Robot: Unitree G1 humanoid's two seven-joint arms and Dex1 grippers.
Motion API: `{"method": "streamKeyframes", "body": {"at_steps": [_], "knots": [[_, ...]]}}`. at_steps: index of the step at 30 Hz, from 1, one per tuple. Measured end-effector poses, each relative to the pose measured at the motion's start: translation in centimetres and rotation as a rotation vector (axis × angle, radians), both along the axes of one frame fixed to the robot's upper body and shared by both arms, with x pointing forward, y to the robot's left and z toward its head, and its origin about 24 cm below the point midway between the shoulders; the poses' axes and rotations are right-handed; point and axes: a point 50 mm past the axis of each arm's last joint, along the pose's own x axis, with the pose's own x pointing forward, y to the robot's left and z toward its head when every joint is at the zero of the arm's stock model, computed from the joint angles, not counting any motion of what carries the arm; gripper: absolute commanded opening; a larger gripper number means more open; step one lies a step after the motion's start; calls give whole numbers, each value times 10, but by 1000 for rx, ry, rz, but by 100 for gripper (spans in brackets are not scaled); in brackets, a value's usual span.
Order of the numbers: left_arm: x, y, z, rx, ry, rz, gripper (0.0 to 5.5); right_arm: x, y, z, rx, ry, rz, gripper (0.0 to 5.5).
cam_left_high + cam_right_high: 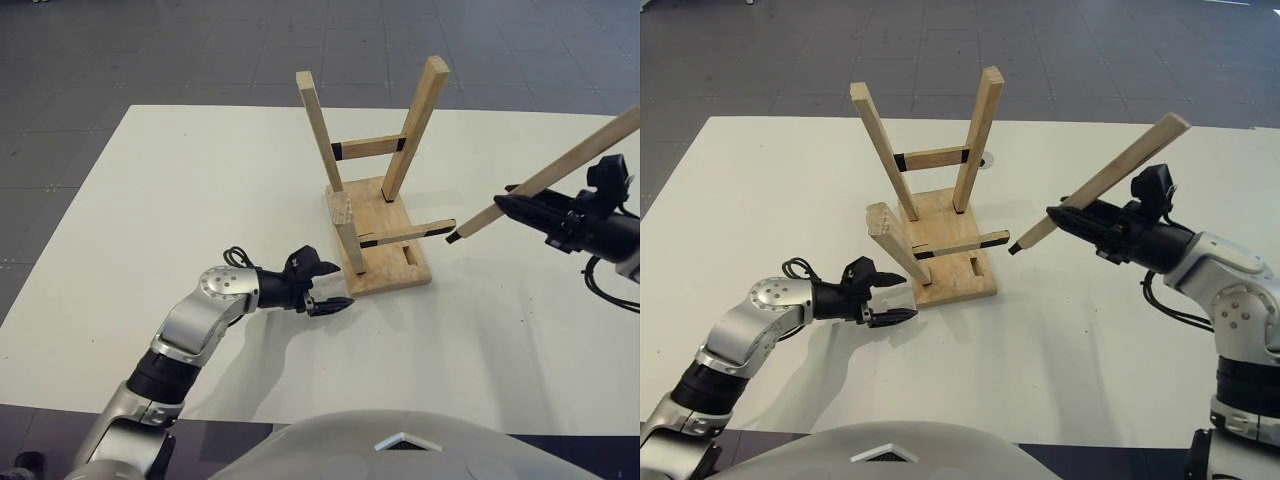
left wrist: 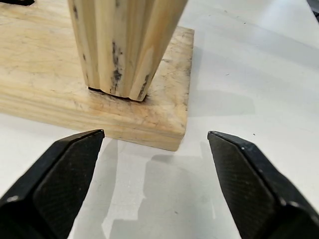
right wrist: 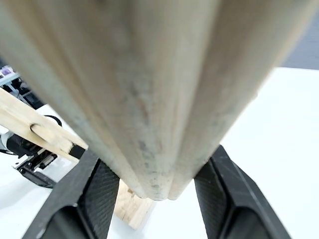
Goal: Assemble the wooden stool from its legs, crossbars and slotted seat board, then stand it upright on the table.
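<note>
The right gripper (image 1: 1060,215), clamped on the fourth leg (image 1: 1125,165), holds it slanted, its low end just right of the free crossbar (image 1: 962,245) above the seat board (image 1: 950,285). The left gripper (image 1: 897,298) hovers, fingers apart, at the board's near corner.

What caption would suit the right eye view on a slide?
Right gripper holds a pale wooden leg beside the upturned three-legged wooden stool; open left gripper near its seat board.
</note>
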Motion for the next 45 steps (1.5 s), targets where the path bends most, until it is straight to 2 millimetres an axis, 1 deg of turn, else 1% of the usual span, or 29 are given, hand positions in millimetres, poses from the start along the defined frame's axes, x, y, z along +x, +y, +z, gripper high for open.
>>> {"method": "streamKeyframes", "body": {"at_steps": [4, 5, 8, 9, 10, 12, 14, 16, 18, 20, 21, 22, 26, 29, 33, 35, 37, 41, 45], "knots": [[11, -9, -7, 19, -34, 85, 386, -3, 17, -21, 3, 48, 45, 205], [12, -13, -8, 13, -42, 98, 386, -3, 20, -23, -7, 27, 57, 205], [14, -13, -8, 19, -51, 114, 386, -5, 24, -26, -49, -3, 90, 204], [15, -10, -8, 21, -53, 133, 386, -5, 24, -26, -56, -4, 93, 204], [20, -1, -8, 34, -71, 185, 386, -6, 26, -27, -57, 0, 100, 204], [32, 14, -6, 52, -107, 292, 386, -10, 29, -35, -58, 46, 113, 204], [45, 28, 2, 70, -164, 373, 386, -12, 35, -33, -54, 42, 128, 204], [52, 39, 9, 77, -198, 410, 386, -14, 48, -28, -25, 3, 150, 204], [52, 42, 10, 79, -209, 402, 386, -9, 55, -17, -7, -66, 143, 204], [50, 42, 9, 75, -208, 396, 386, 2, 63, -2, 7, -178, 129, 204], [49, 43, 7, 75, -200, 400, 386, 6, 66, 2, 7, -216, 123, 204], [47, 44, 5, 74, -194, 403, 386, 12, 69, 2, -13, -247, 109, 204], [45, 46, 4, 71, -189, 411, 386, 24, 83, -12, -75, -279, 149, 203], [44, 46, 4, 67, -184, 403, 386, 28, 88, -31, -143, -303, 210, 203], [43, 45, 5, 60, -187, 396, 386, 32, 93, -39, -202, -395, 307, 203], [42, 44, 6, 55, -190, 389, 386, 34, 92, -43, -215, -418, 338, 203], [42, 43, 6, 54, -193, 387, 386, 37, 92, -45, -224, -428, 364, 203], [39, 43, 5, 55, -186, 389, 386, 43, 92, -40, -262, -441, 454, 203], [38, 41, 5, 46, -187, 389, 386, 50, 86, -35, -288, -436, 505, 203]]}}
